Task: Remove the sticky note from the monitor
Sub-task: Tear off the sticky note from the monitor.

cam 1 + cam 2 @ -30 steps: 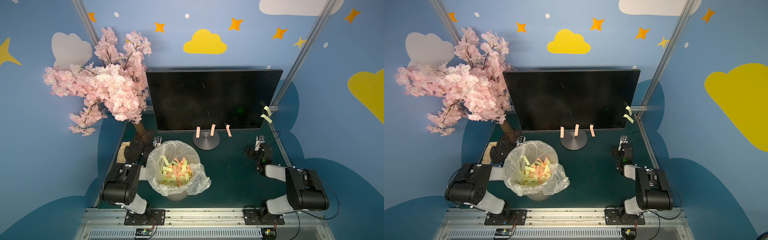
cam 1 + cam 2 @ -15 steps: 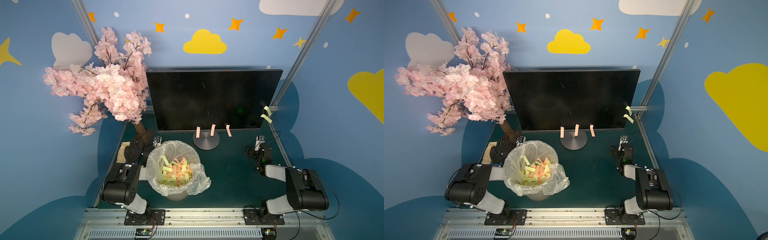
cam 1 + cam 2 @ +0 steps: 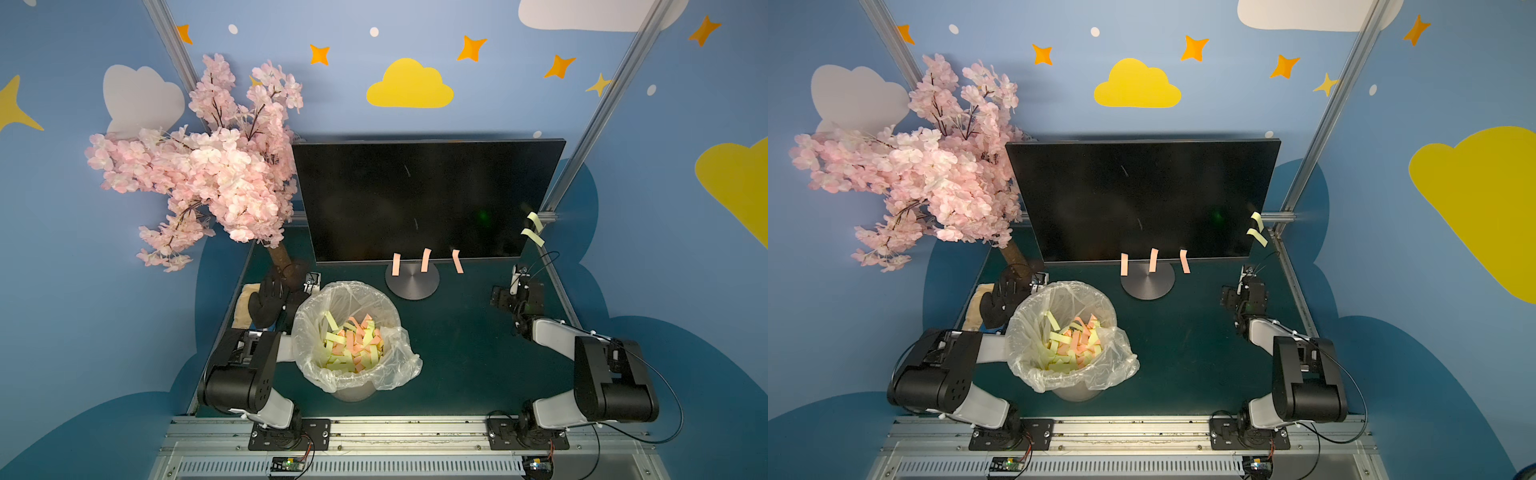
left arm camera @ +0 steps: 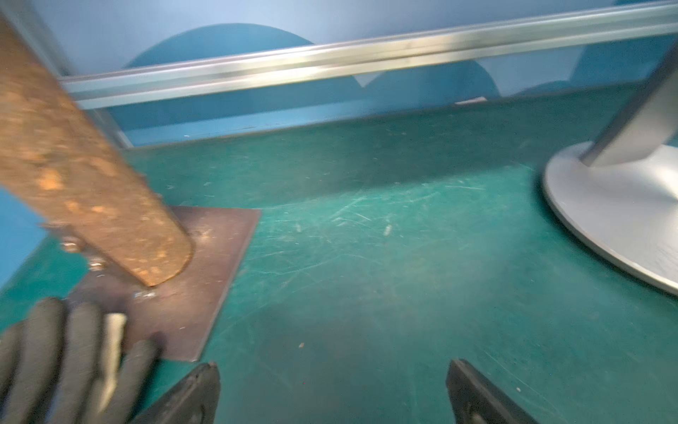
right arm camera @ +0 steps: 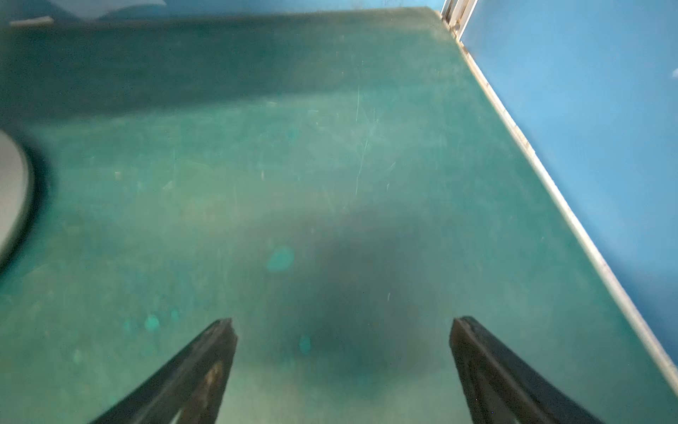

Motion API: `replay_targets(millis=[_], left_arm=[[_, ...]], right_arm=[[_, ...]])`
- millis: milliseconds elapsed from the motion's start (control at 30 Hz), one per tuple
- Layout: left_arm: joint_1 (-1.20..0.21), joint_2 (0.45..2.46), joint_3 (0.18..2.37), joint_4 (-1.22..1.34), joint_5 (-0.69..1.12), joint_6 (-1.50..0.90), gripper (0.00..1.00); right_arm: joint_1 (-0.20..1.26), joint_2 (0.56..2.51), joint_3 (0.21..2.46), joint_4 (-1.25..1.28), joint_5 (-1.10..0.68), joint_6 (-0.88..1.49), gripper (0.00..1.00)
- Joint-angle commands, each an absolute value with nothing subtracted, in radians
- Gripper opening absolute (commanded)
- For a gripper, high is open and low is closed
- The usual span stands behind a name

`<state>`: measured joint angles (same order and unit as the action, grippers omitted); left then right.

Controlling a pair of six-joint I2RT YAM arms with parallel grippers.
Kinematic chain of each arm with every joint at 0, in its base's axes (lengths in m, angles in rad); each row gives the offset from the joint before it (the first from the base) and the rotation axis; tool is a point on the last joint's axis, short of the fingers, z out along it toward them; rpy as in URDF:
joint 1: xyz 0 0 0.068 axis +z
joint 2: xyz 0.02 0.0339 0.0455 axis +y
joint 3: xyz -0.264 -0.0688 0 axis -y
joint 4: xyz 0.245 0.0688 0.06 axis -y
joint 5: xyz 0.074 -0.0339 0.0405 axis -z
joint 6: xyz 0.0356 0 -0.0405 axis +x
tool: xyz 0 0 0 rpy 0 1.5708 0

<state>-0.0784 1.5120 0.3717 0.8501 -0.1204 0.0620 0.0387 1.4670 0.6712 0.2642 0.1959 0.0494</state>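
Resting pose, left arm: folded low at the lower left of the frame in both top views. Its forearm runs up behind the lined bin toward the foot of the pink blossom tree.
Left gripper: low over the green mat, jaws spread wide with only mat between them, grasping nothing. In the left wrist view the tree's brown trunk and its metal foot plate lie just ahead, with a black glove close by.
Right arm: folded at the lower right of the frame, with its white forearm angled up toward the right edge of the mat.
Right gripper: low over bare mat, jaws released and wide apart, empty.
Monitor: upright at the centre of the frame on its round grey base, dark screen facing the arms.
Pink sticky notes: three strips hanging from the bottom bezel at centre frame, over the base.
Yellow sticky notes: two curled strips on the screen's right edge, centre right of the frame, above the right gripper and apart from it.
Bin contents: a heap of yellow and pink strips inside a clear liner.
Writing: notes, bezel and arm housings are too small or blurred to read.
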Motion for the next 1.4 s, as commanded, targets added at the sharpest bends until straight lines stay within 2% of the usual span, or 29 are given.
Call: replay_targets(millis=[0,267,400,600,867,1167,1367], left_arm=[[-0.080,1.412,0.374,0.779,-0.215,0.036,1.00],[-0.080,1.114,0.420,0.378,-0.408,0.036,1.00],[-0.080,0.955,0.444,0.143,-0.530,-0.055,1.00],[-0.079,0.771,0.535,-0.330,-0.674,-0.280,1.00],[-0.080,0.647,0.664,-0.716,-0.717,-0.426,1.00],[-0.080,0.601,0.773,-0.873,-0.940,-0.395,1.00],[-0.080,0.579,0.830,-0.797,-1.079,-0.256,1.00]], right_arm=[[0.040,1.452,0.824,-0.061,0.224,0.139,0.97],[0.034,1.486,0.946,-0.269,0.137,0.302,0.97],[-0.003,1.491,0.973,-0.356,-0.041,0.397,0.97],[-0.003,1.399,0.871,-0.335,-0.261,0.427,0.97],[0.031,1.216,0.758,-0.412,-0.333,0.452,0.94],[0.102,1.050,0.750,-0.534,-0.284,0.482,0.94],[0.146,0.997,0.803,-0.605,-0.261,0.473,0.94]])
